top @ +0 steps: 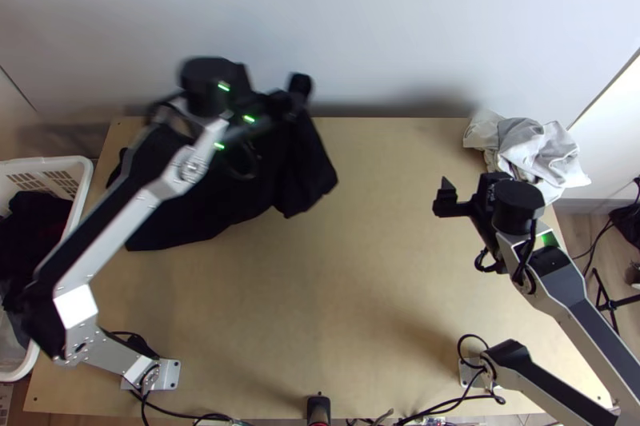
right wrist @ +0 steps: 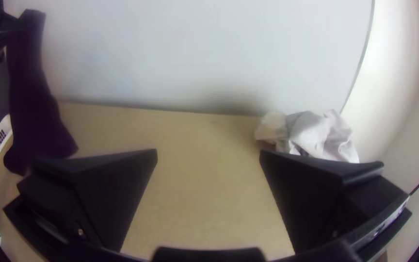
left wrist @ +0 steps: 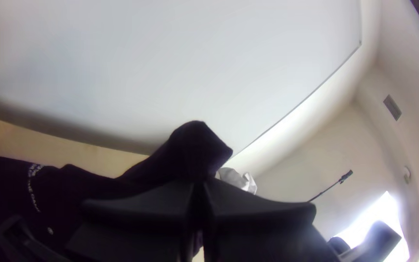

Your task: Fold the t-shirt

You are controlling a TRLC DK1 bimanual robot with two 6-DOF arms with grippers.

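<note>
Picture a broad, light wooden table (top: 360,306), with a black fabric t-shirt (top: 308,174) lying bunched across its far left part. By the far right corner, note the crumpled pale-grey cloth (top: 536,146). Above the shirt, find the left black two-fingered gripper (left wrist: 200,191), clamped on a hanging portion; over bare wood, the right black two-fingered gripper (right wrist: 208,154), spread wide and empty. Probably spread before folding: pinch a free edge with the right, pull evenly, then lower flat without trapping creases.
</note>
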